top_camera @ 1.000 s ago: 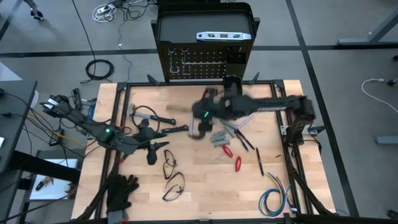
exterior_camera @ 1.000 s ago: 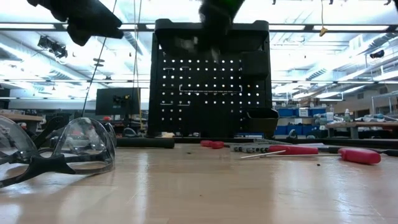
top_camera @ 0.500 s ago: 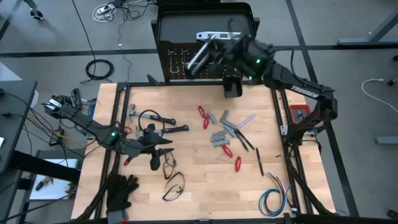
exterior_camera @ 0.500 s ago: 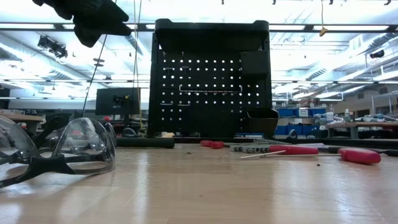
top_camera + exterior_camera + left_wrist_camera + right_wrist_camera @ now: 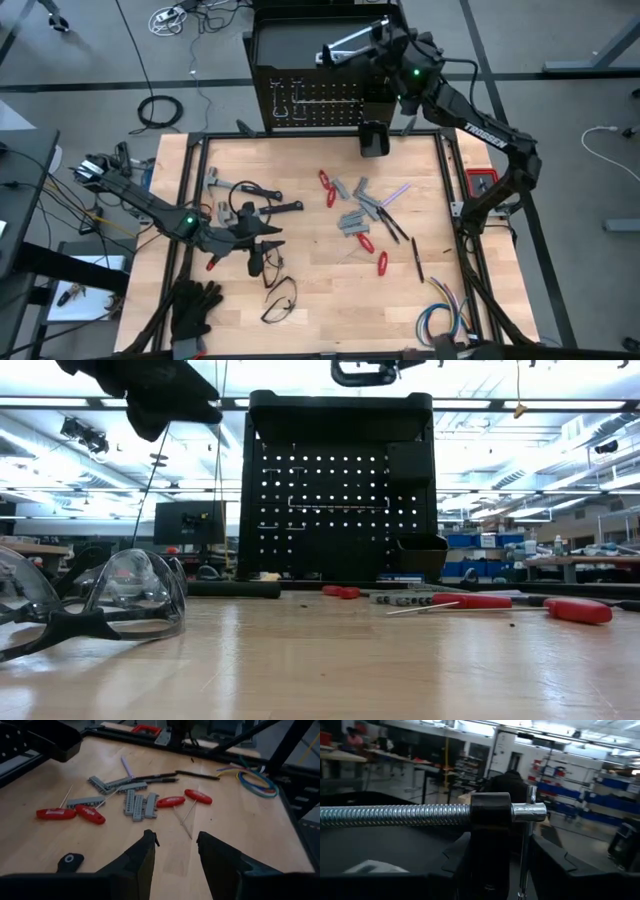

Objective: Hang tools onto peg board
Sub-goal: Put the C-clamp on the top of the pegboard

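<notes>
Nearest in the low view, safety glasses are lying on the tabletop. The left gripper is hovering well above the wood beside the black-handled hammers, its fingers standing apart and grasping nothing. Red-handled screwdrivers and grey metal pieces are lying mid-tabletop. Farther back, the right gripper is reaching above the peg board (upright at the far edge), its fingers clenched on the C-clamp, which is hanging over the board's top.
</notes>
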Robot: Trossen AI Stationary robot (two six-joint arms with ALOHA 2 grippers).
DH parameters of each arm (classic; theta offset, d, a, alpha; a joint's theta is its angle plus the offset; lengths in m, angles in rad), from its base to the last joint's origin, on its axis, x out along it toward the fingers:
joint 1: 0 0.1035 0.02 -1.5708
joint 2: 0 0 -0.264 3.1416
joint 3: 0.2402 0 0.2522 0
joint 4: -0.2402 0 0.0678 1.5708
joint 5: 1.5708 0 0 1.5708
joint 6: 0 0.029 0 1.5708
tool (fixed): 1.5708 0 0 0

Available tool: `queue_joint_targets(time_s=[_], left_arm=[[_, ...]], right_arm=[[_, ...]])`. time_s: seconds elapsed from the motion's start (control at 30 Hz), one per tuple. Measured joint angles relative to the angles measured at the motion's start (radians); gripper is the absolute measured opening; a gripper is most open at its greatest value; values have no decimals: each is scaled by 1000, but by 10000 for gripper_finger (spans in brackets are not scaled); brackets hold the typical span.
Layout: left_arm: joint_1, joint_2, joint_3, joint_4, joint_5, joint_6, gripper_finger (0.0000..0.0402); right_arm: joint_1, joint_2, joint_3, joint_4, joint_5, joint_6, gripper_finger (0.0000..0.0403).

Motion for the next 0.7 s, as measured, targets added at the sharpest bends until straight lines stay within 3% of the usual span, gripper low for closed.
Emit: queue_joint_targets(time_s=[0.7], left_arm=[[0, 19, 0, 44, 12, 1, 152]], right_arm=[[-61, 6, 2, -61, 47, 21, 161]])
